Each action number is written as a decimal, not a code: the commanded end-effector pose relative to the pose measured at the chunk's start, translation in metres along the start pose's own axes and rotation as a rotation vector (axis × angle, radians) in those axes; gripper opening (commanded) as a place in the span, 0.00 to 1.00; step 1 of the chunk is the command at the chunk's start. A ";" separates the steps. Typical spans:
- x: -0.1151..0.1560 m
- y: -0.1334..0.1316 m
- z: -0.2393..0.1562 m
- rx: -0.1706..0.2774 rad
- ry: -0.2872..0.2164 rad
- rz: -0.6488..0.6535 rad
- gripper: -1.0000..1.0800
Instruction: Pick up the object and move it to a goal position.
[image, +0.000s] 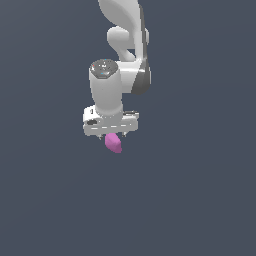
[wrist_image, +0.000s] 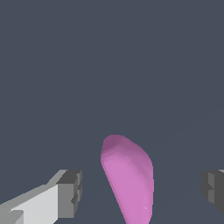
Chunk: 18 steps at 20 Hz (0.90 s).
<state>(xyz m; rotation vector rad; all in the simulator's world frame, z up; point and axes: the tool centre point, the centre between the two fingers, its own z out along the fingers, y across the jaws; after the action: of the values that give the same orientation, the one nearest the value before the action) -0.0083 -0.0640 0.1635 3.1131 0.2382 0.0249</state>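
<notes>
The gripper (image: 116, 134) points straight down, and its two fingers (wrist_image: 70, 193) are spread wide apart, with nothing pinched between them. The pink lump (wrist_image: 129, 181) lies directly under the pincer, in the gap between the fingers, and in the wrist view there is free space on both sides of it, so no pad touches it yet. In the exterior view the lump (image: 113, 143) shows just below the white hand, partly hidden by it. Whether it rests on the dark floor (image: 200, 200) or not, I cannot tell for sure, because the floor has no marks. The lump looks matte and solid, so I judge it is stiff, light, and not fragile. Its surface is rounded and one end becomes narrow, so it may slip or turn if the pads close on the tapered part. I think the best place to take hold is across the broad middle, where the two long sides are nearly parallel, with the pads well down on the body. No goal marker is visible in these views.
</notes>
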 end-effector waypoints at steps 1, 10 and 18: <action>-0.006 0.002 0.005 0.003 -0.002 -0.058 0.96; -0.026 0.009 0.022 0.014 -0.008 -0.260 0.96; -0.036 0.011 0.031 0.021 -0.010 -0.367 0.96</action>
<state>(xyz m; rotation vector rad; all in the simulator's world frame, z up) -0.0405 -0.0807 0.1336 3.0405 0.7804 0.0015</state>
